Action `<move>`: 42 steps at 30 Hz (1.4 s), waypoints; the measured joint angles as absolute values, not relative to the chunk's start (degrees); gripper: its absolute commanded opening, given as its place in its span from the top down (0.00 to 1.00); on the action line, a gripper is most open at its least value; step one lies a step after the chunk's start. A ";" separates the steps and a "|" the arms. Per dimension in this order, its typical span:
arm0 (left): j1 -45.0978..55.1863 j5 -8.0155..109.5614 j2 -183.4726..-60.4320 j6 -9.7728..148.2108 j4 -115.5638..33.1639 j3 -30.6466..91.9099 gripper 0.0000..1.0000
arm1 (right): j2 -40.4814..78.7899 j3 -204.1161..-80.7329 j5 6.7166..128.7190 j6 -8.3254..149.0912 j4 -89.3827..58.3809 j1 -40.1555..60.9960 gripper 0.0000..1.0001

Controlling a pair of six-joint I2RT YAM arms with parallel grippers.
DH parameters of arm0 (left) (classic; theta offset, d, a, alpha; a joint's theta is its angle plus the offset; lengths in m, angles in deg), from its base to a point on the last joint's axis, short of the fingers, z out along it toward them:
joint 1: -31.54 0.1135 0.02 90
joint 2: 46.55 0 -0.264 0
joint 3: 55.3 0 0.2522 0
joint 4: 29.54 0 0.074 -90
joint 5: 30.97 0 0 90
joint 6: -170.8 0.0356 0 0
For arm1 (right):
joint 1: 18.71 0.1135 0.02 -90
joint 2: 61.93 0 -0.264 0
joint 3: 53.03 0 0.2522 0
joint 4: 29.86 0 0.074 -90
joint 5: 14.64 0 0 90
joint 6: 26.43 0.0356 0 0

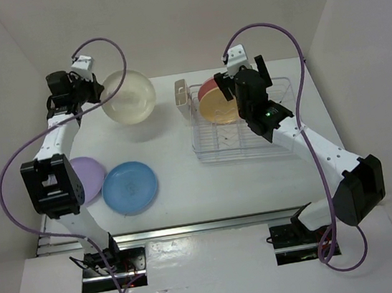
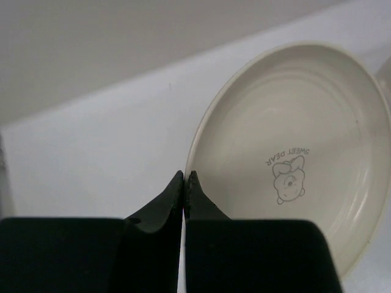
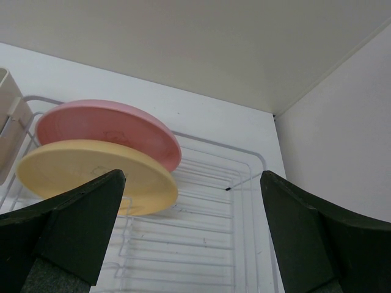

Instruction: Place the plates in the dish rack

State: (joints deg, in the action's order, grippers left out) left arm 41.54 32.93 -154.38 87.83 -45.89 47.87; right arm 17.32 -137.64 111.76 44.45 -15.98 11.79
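Left gripper (image 2: 184, 178) has its tips pressed together right at the left rim of the cream plate (image 2: 293, 122) by the far edge of the table (image 1: 187, 191), right gripper (image 3: 192, 177) hanging spread wide over the dish rack (image 3: 208, 221).

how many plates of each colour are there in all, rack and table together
pink plate: 1
orange-yellow plate: 1
cream plate: 1
blue plate: 1
lavender plate: 1
total: 5
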 measured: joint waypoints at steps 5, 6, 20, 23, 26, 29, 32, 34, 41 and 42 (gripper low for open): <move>37.83 35.64 -142.03 88.53 -26.83 39.54 1.00 | 17.32 -137.64 111.56 44.48 -15.78 11.79 0.00; 36.49 36.93 -140.10 89.57 -21.44 37.51 1.00 | 17.32 -137.64 111.56 44.48 -15.76 11.79 0.00; 5.17 54.98 -145.04 115.32 23.44 26.19 1.00 | 17.08 -137.60 114.25 42.77 -15.89 11.79 0.00; 4.17 55.42 -145.39 116.81 24.68 25.77 1.00 | 16.33 -137.51 115.81 40.89 -16.72 11.77 0.00; 3.23 55.50 -145.39 116.85 25.64 25.05 1.00 | 15.30 -137.51 117.03 39.14 -17.88 11.77 0.00; 2.14 55.59 -145.39 116.79 25.93 24.09 1.00 | 14.43 -137.51 118.19 37.39 -19.21 11.49 0.00; 0.39 55.55 -145.39 116.76 25.97 23.08 1.00 | 14.12 -137.51 119.04 35.49 -20.43 11.16 0.00; -0.86 55.55 -145.39 116.76 25.97 22.45 1.00 | 14.06 -137.49 119.76 34.07 -21.44 10.77 0.00; -3.35 54.65 -145.48 116.81 25.32 20.81 1.00 | 12.51 -137.49 121.03 30.49 -24.22 10.07 0.00; -3.61 54.63 -145.55 116.81 25.10 20.81 1.00 | 12.27 -137.49 121.07 30.18 -24.59 9.98 0.00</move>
